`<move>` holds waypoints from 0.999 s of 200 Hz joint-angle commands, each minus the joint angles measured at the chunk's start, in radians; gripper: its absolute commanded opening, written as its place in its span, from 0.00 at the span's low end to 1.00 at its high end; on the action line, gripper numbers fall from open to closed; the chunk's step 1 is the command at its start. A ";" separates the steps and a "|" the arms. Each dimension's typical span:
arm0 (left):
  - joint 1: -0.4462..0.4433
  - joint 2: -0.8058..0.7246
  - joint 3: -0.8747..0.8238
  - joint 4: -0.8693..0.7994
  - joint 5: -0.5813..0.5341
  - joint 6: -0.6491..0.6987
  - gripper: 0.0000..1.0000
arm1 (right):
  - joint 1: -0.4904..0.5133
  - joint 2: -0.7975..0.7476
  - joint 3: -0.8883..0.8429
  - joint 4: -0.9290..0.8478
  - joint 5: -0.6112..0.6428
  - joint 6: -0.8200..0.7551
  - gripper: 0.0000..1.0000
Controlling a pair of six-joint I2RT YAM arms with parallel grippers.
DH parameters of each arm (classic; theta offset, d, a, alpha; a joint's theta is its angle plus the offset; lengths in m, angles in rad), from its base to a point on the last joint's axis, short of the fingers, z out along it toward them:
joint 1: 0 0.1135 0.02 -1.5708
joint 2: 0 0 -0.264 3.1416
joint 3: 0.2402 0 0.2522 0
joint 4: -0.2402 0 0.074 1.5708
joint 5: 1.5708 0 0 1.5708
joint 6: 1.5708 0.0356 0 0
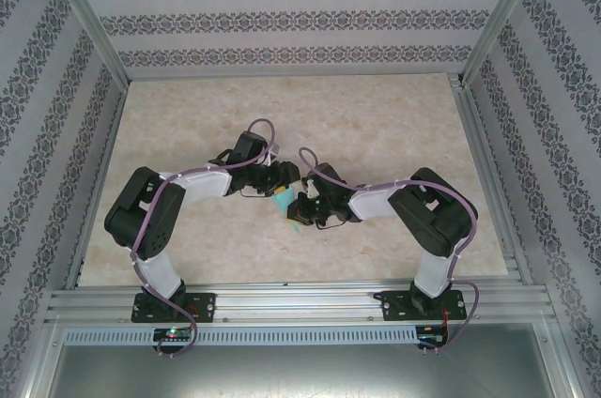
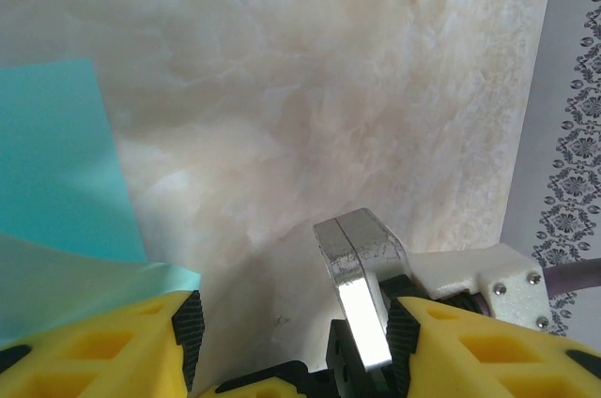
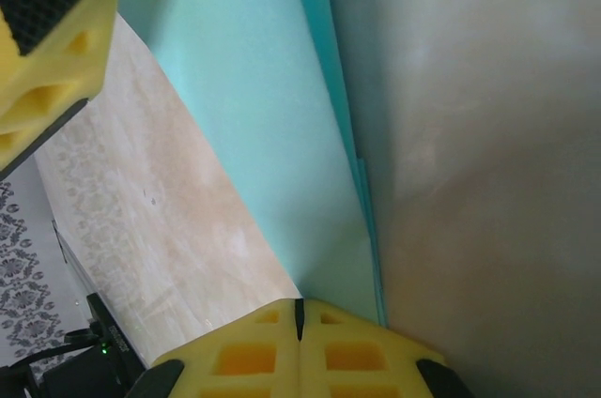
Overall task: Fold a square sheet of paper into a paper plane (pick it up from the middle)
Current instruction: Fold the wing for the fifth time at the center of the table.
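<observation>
Finding: you are looking at a turquoise paper sheet (image 3: 272, 135) hanging from the tip of the right hand (image 3: 300, 318), above the desk (image 2: 357, 88). The right hand's fingers are pressing together. The sheet's narrow end is running into their seam, so I am judging it clamped there. Layered edges are showing just beyond the right hand, so the sheet is already lying doubled along a fold. The left hand (image 2: 291, 328) is sitting just beside the right hand with its fingers apart. The sheet is showing next to one of those fingers, not between the two.

Handling: you are dealing with very light, thin, limp stock. It is likely to sag and swing away from the right hand, crease wherever it is pinched hard, and slide between smooth pads. I am advising a hold on the folded edge close to the right hand, where the layers are probably stiffest, not on the free corner.

Risk: drawing the left hand away from the right hand under tension is liable to tear the sheet or skew the fold.
</observation>
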 commanded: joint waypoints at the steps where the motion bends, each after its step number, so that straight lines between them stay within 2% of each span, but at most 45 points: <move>1: -0.007 0.040 0.050 0.023 0.002 0.013 0.58 | 0.012 0.060 -0.022 -0.143 0.042 -0.045 0.04; 49: 0.006 0.083 0.060 -0.030 -0.089 0.019 0.56 | 0.011 0.058 -0.027 -0.148 0.045 -0.047 0.04; 79: 0.029 0.090 0.032 0.009 -0.089 -0.006 0.55 | 0.011 0.059 -0.034 -0.147 0.045 -0.047 0.04; 125: 0.037 0.096 0.020 -0.021 -0.129 -0.022 0.47 | 0.011 0.061 -0.034 -0.142 0.043 -0.046 0.04; 200: 0.083 0.089 -0.033 -0.059 -0.177 -0.037 0.42 | 0.012 0.074 -0.040 -0.141 0.037 -0.047 0.04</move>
